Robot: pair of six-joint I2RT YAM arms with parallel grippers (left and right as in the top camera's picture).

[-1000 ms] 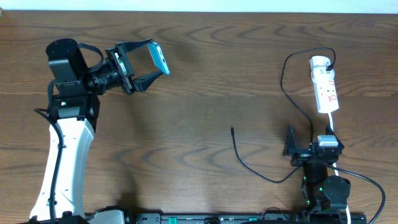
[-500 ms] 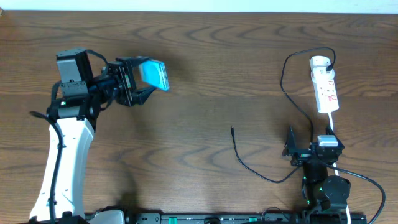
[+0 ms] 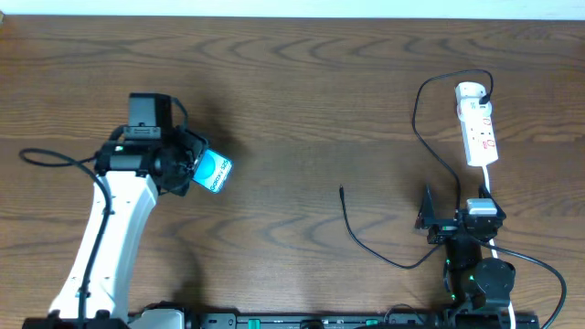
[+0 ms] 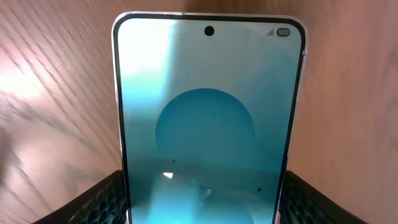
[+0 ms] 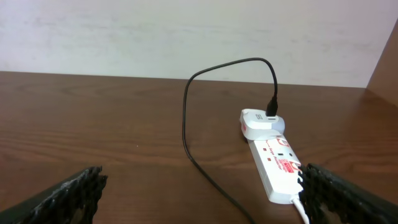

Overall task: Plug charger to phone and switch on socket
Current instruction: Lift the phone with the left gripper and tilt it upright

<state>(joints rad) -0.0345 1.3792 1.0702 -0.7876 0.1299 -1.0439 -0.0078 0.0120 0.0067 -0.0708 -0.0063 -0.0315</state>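
Observation:
My left gripper [image 3: 194, 171] is shut on the phone [image 3: 212, 171], whose pale screen with a blue circle faces up at the table's left. In the left wrist view the phone [image 4: 208, 118] fills the frame between my two black fingers [image 4: 205, 214]. The charger's black cable [image 3: 416, 119] runs from the adapter on the socket [image 3: 479, 135] down to its free plug tip [image 3: 342, 190] at mid table. My right gripper [image 3: 428, 212] is open and empty at the lower right, just below the socket [image 5: 277, 165]. The charger cable [image 5: 186, 134] arcs in front of it.
The socket's white cord [image 3: 484, 187] runs down past the right arm's base. A pale wall [image 5: 186, 31] stands behind the table's far edge.
My left arm has swung the phone down and toward the front, from the upper left to lower on the table, turning its screen upward. The right arm has not moved.

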